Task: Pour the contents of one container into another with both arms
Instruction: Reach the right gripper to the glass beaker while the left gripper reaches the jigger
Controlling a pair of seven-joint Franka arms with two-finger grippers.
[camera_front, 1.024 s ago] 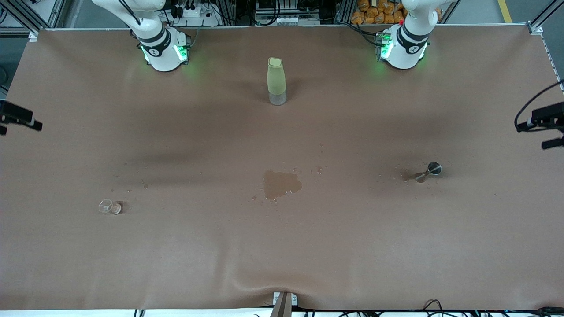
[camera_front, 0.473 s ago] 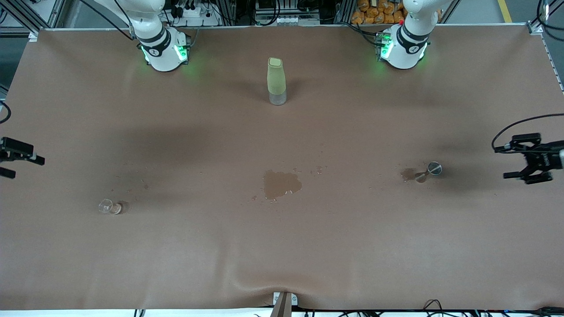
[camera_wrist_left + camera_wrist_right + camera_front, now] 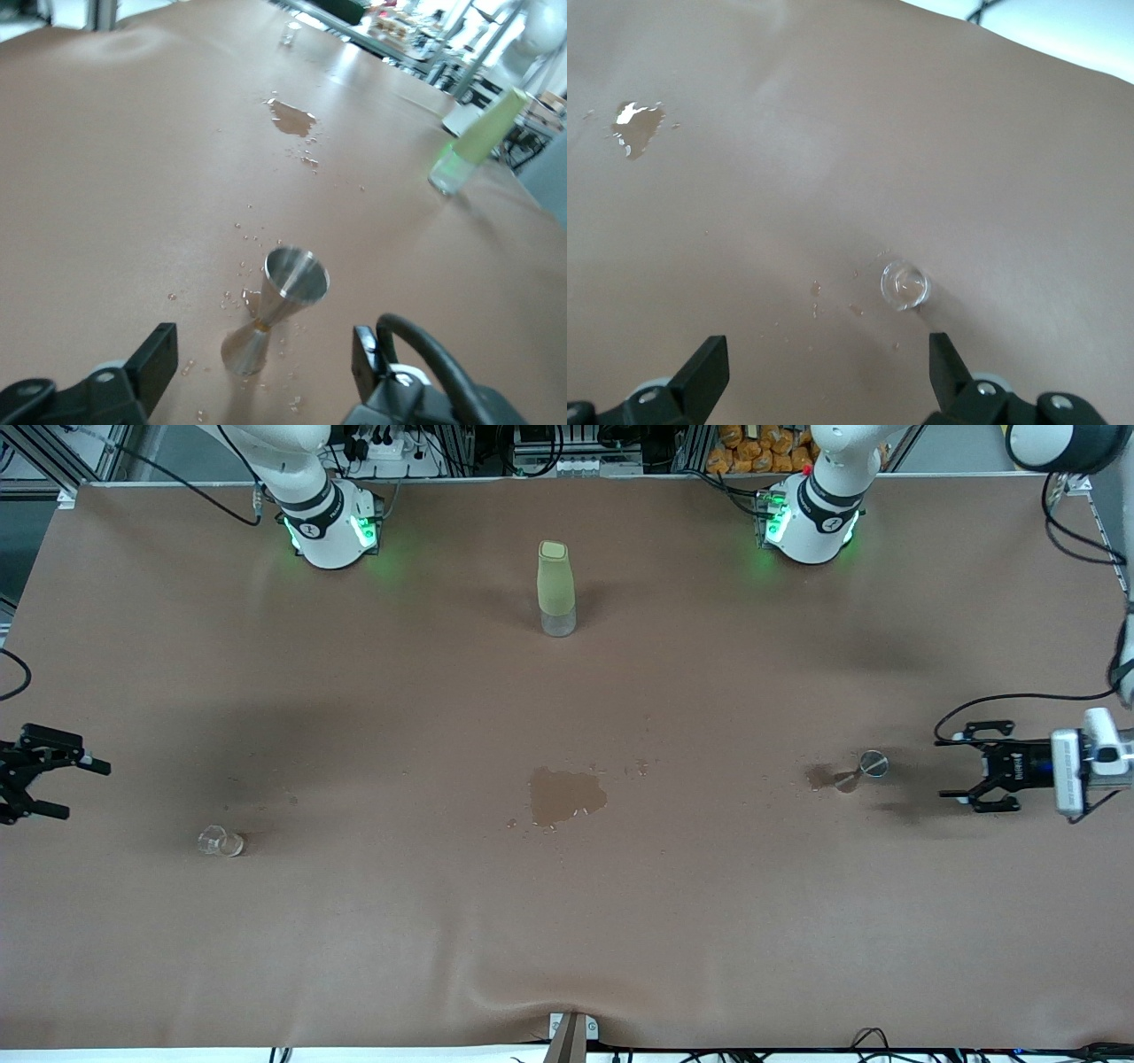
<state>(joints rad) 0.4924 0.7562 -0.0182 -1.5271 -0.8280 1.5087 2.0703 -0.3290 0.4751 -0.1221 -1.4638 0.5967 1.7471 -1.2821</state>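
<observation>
The tiny clear cup (image 3: 220, 841) (image 3: 904, 285) stands toward the right arm's end of the table, with droplets round it. My right gripper (image 3: 78, 788) (image 3: 828, 354) hovers at that end, open and empty, a good way short of the cup. The silver hourglass jigger (image 3: 864, 769) (image 3: 279, 305) stands upright toward the left arm's end, beside a small wet patch. My left gripper (image 3: 946, 767) (image 3: 264, 350) is still well above the table, short of the jigger, open, with the jigger in line with the gap. Neither finger touches it.
A tall pale-green bottle (image 3: 555, 589) (image 3: 474, 142) stands mid-table near the robots' bases. A brown puddle (image 3: 567, 795) (image 3: 291, 117) (image 3: 638, 124) with scattered drops lies in the table's middle, between the cup and the jigger.
The left gripper has come in from the table's end and down toward the jigger. The right gripper has moved down and slightly toward the cup. Cup, jigger and bottle have not moved.
</observation>
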